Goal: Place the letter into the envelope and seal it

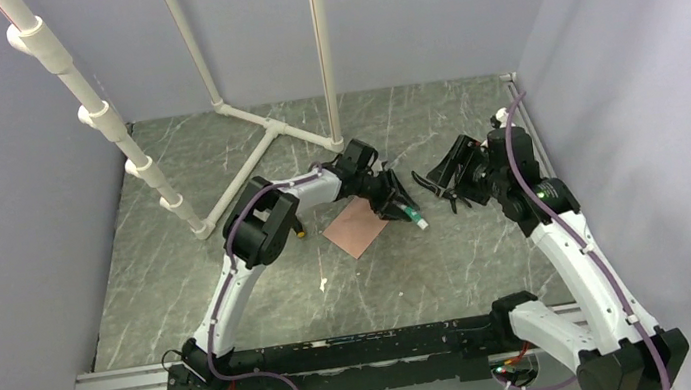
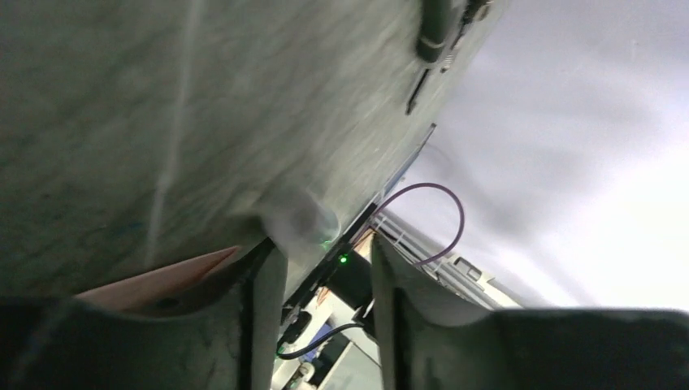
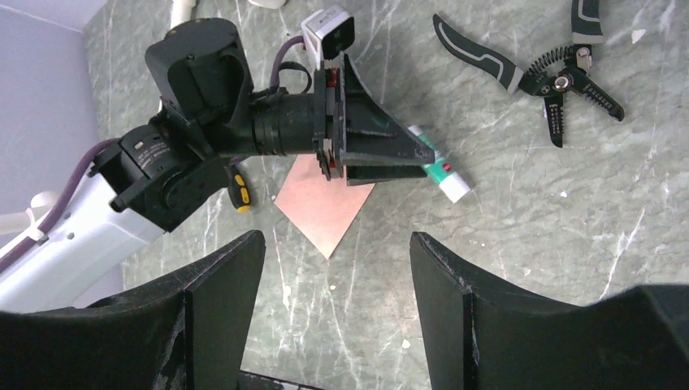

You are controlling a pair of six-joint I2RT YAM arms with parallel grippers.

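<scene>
A salmon-pink paper, the envelope (image 1: 356, 227), lies flat on the marble table, with one corner toward the arms. It also shows in the right wrist view (image 3: 321, 213) and as a pink edge in the left wrist view (image 2: 162, 280). No flap shows. The paler tan letter does not show as a separate sheet. My left gripper (image 1: 400, 205) is low over the envelope's right corner, part open (image 2: 323, 242), with the glue stick between the fingers. The stick's blurred white cap (image 2: 305, 219) shows by the left fingertip. My right gripper (image 1: 439, 183) hovers to the right, open and empty (image 3: 335, 237).
A white and green glue stick (image 3: 439, 172) lies right of the envelope. Black spring pliers (image 3: 552, 73) lie further right. A yellow-tipped tool (image 3: 237, 191) lies under the left arm. A white pipe frame (image 1: 256, 156) stands at the back left. A white scrap (image 1: 322, 284) lies nearer the arms.
</scene>
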